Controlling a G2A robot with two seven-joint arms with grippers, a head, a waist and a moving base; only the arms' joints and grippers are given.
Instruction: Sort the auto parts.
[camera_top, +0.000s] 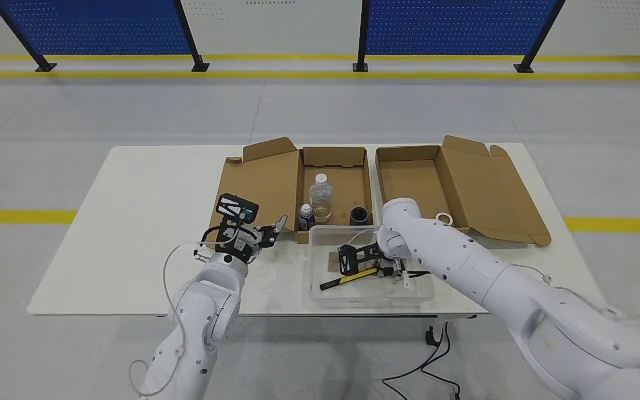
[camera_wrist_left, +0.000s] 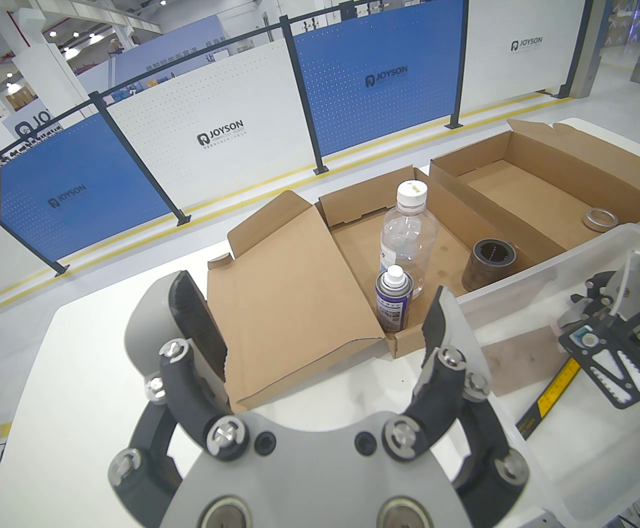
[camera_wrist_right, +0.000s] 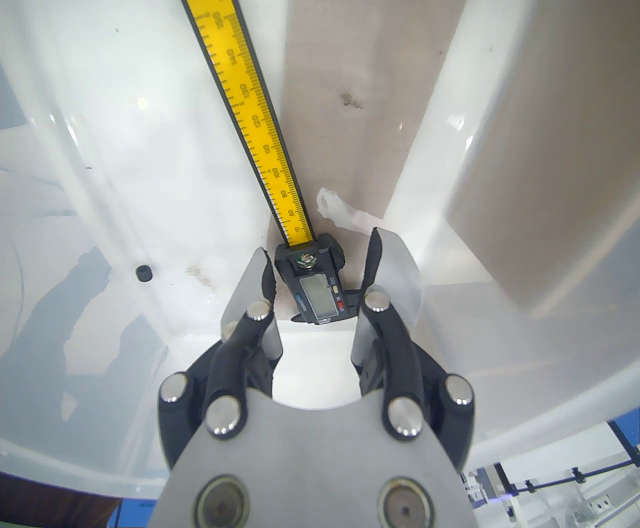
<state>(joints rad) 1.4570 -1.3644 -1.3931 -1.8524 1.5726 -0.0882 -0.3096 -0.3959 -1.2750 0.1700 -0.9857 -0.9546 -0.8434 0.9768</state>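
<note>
The right gripper (camera_wrist_right: 320, 260) sits low inside the clear bin (camera_top: 322, 262), its fingers narrowly parted on either side of the display head of the digital caliper (camera_wrist_right: 270, 160) (one pad looks to touch it, the other stands just off). The left gripper (camera_wrist_left: 315, 295) hangs spread wide over the table (camera_top: 120, 220), near the left box (camera_top: 333, 160), which holds a bottle (camera_top: 320, 195), a spray can (camera_top: 306, 216) and a black cylinder (camera_top: 359, 214).

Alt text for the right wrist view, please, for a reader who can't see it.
The right gripper, open, straddles the display head of a yellow-scaled caliper lying on the floor of a clear plastic bin. The scale runs away from the gripper, and a small black piece lies apart from it on the bin floor.
</note>
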